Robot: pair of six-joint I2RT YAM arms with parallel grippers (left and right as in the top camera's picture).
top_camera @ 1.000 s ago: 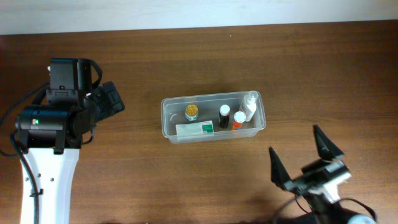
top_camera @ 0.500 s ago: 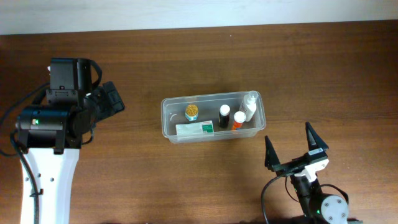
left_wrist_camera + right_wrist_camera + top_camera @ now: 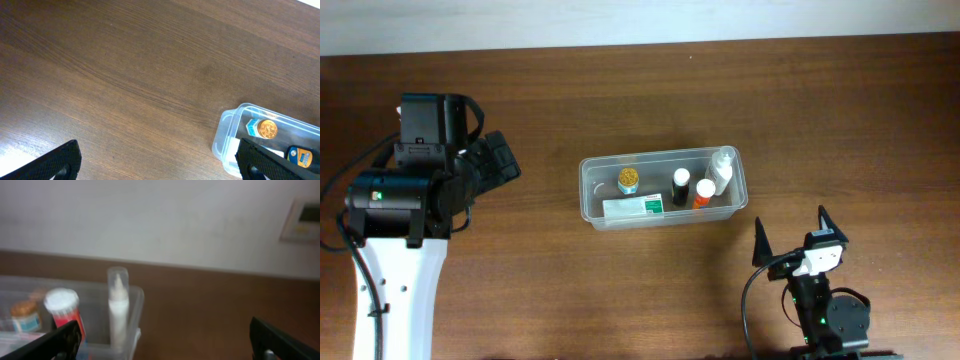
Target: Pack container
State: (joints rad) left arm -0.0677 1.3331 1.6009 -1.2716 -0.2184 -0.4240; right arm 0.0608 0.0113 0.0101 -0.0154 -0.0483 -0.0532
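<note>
Since a second ago the right gripper [image 3: 790,217] has sunk lower over the worktop, jaws wide apart and empty. The left gripper [image 3: 492,162] hangs spread and empty too. At the middle of the brown wooden worktop [image 3: 820,100], the clear rectangular plastic container [image 3: 586,190] holds small bottles [image 3: 704,193], a gold-lidded jar [image 3: 628,180] and a white-and-green box [image 3: 633,208]. Nothing lies loose, so packing looks finished.
</note>
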